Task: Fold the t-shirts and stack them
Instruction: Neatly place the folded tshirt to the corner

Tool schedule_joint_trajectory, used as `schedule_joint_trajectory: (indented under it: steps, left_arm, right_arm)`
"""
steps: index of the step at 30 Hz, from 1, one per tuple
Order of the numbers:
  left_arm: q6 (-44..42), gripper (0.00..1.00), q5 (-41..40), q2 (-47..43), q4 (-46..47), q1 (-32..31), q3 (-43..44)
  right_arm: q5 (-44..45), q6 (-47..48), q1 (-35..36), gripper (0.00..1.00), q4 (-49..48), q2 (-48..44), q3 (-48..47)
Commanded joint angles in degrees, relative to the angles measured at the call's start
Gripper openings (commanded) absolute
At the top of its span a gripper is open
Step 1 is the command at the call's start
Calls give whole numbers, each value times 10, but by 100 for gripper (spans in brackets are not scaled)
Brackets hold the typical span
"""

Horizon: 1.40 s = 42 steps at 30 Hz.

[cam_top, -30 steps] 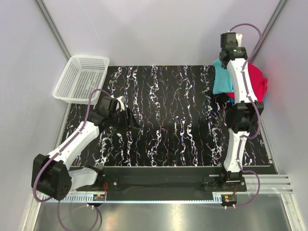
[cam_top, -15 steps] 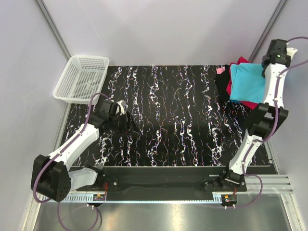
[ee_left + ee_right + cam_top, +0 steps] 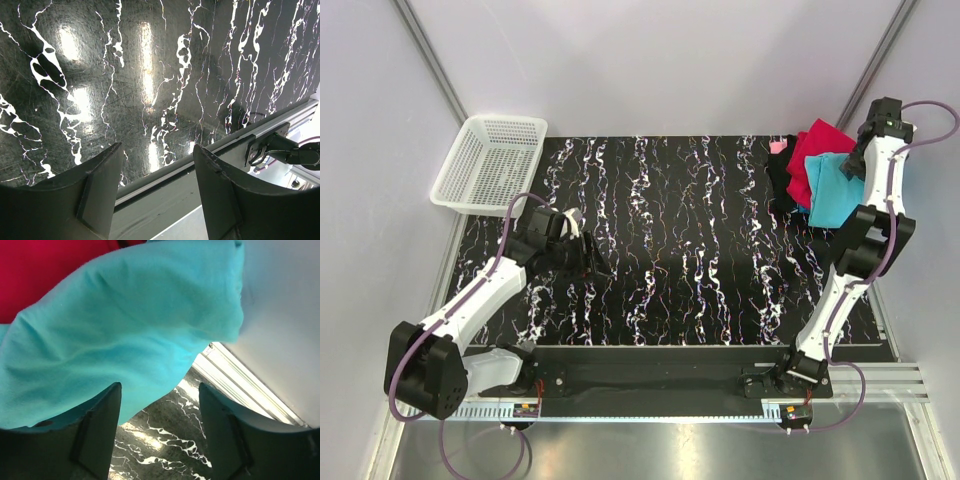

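We are looking down on a dark marbled bench (image 3: 700, 230) with both arms reaching out over it. The t-shirts are lying in a heap at the far right corner of the bench. The turquoise shirt (image 3: 832, 195) is sitting on top towards the right edge. The red shirt (image 3: 812, 150) is showing from under it on the far side. A black shirt (image 3: 780, 185) is spreading out on the left of the heap, and a scrap of pink shirt (image 3: 777, 147) is peeking out at its far edge.

The right claw (image 3: 855, 160) is hanging right over the heap. In its wrist view we are seeing the right claw (image 3: 160, 390) standing wide, its two fingers apart and gripping nothing. Turquoise cloth (image 3: 125, 325) is filling most of that view just beyond the fingertips, with red cloth (image 3: 45, 270) above it.

The left claw (image 3: 585, 255) is hovering over the left part of the bench, well apart from the shirts. Its own view is showing the left claw (image 3: 157, 150) also wide, with only the bare bench surface and the near rail between the fingers.

A white mesh basket (image 3: 490, 160) is resting at the far left corner.
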State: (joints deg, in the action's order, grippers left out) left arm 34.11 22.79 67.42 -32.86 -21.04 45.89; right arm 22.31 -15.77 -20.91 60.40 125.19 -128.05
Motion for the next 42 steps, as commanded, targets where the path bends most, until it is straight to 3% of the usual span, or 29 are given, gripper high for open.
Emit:
schedule_joint_trajectory:
  steps: [1,9,12,17,21,30,32,33,34,42]
  left_arm:
    - [4,63,17,-15,19,3,9]
    - [8,63,13,-22,19,3,8]
    - [9,63,8,-26,20,3,8]
    - [5,64,4,-34,19,3,9]
    - [4,64,1,-45,19,3,3]
    - [9,66,-15,-30,41,2,-15]
    - [6,67,-18,-16,46,2,-14]
    - [3,68,-20,-12,46,2,-14]
    - [2,68,-22,-9,48,2,-14]
    - [19,82,-53,-39,75,-9,-36]
  right_arm:
    - [-20,-23,1,70,8,-20,-41]
    - [-73,-44,15,78,9,-56,-55]
    - [-96,-45,44,79,7,-78,-41]
    - [-103,-50,152,81,-12,-122,20]
    - [-129,-62,225,82,-63,-186,124]
    - [-242,-55,307,86,-174,-318,321]
    - [-245,-51,329,89,-204,-358,384]
    - [-250,-51,336,98,-215,-370,427]
    - [-256,-49,346,100,-229,-391,443]
    - [-237,-65,387,100,-280,-435,566]
